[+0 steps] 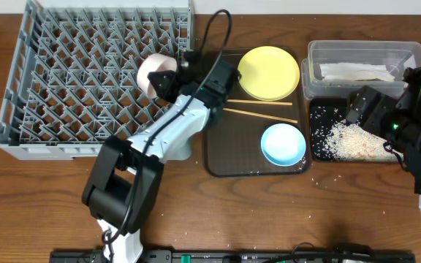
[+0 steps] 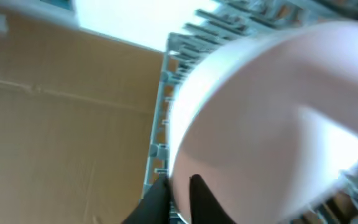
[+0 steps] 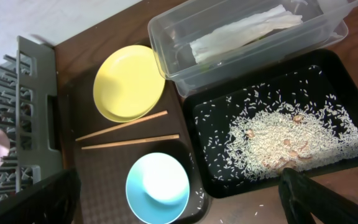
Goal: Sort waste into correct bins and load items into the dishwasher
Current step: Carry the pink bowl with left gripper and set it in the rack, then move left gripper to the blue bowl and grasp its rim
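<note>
Pegs stand in a grid across the large square grey plastic dish rack [image 1: 71, 95], which sits at the far left of the brown wooden table [image 1: 42, 212]. The left hand [image 1: 169, 79] is stretched over the rack's right side and is clamped on the round white bowl [image 1: 155, 71]. In the left wrist view its dark fingers [image 2: 157, 202] pinch the bowl's rim from either side. The bowl is tipped up on edge above the pegs, near the rack's right wall; whether it touches them I cannot tell.

Just right of the rack lies the dark brown rectangular serving tray [image 1: 224, 155]. On it are the round yellow plate [image 1: 269, 71] at the far end, the two thin wooden chopsticks [image 1: 262, 115] lying slightly apart across the middle, and the light blue round bowl [image 1: 283, 143] at the near end.

Further right, the clear plastic rectangular tub [image 1: 364, 48] holds the crumpled white paper wrapper [image 1: 357, 71]. Just beside its near side, the shallow black rectangular tray [image 1: 316, 139] carries a heap of loose white rice grains [image 1: 353, 139], with more grains scattered thinly around the heap inside the tray. A few stray grains also dot the table.

The right hand [image 3: 179, 186] hangs above the right part of the black tray. Its two fingers are spread wide and hold nothing.
</note>
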Robot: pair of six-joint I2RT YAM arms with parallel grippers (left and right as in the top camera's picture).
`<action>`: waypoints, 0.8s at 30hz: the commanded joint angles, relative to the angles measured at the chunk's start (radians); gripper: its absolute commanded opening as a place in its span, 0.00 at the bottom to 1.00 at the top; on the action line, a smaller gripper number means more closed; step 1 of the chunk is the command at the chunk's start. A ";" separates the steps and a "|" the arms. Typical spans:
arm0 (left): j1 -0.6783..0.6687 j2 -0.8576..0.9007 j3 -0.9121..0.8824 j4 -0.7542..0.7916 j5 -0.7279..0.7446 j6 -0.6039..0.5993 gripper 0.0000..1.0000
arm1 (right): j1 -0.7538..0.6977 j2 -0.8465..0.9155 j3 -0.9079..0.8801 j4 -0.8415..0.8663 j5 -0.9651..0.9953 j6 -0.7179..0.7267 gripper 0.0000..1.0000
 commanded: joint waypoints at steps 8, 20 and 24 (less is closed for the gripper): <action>-0.087 0.005 -0.016 -0.108 0.327 0.001 0.41 | -0.004 0.002 0.005 -0.002 0.002 0.009 0.99; -0.084 -0.174 0.099 -0.097 0.801 0.001 0.73 | -0.004 0.002 0.005 -0.002 0.002 0.009 0.99; -0.084 -0.247 0.098 -0.109 1.188 -0.060 0.76 | -0.004 0.002 0.005 -0.002 0.002 0.009 0.99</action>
